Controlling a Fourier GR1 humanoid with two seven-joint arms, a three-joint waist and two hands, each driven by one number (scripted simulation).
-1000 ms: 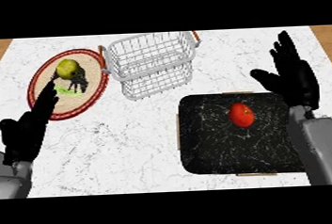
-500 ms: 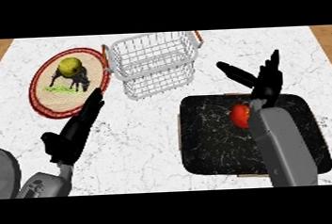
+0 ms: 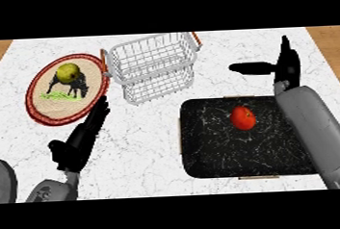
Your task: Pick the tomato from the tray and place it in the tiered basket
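A red tomato (image 3: pixel 243 117) lies in the upper middle part of a black marbled tray (image 3: pixel 217 153). Behind and left of the tray stands a white wire tiered basket (image 3: pixel 153 65), with nothing in it that I can see. My right hand (image 3: pixel 285 65) hovers past the tray's far right corner, seen edge-on, fingers straight and thumb stuck out to the left; it is open and apart from the tomato. My left hand (image 3: pixel 81 139) rests open on the counter at lower left, fingers pointing toward the plate.
A round woven plate (image 3: pixel 40 100) with a red rim and a cow picture sits at the far left, carrying a yellow-green fruit (image 3: pixel 68 71). Wood floor shows beyond the counter's far corners. White marble counter (image 3: pixel 149 136) lies between the tray and my left hand.
My right forearm has swung right, off the tomato, and the hand now sits farther back past the tray's corner. The left hand has barely moved. The tomato stays put.
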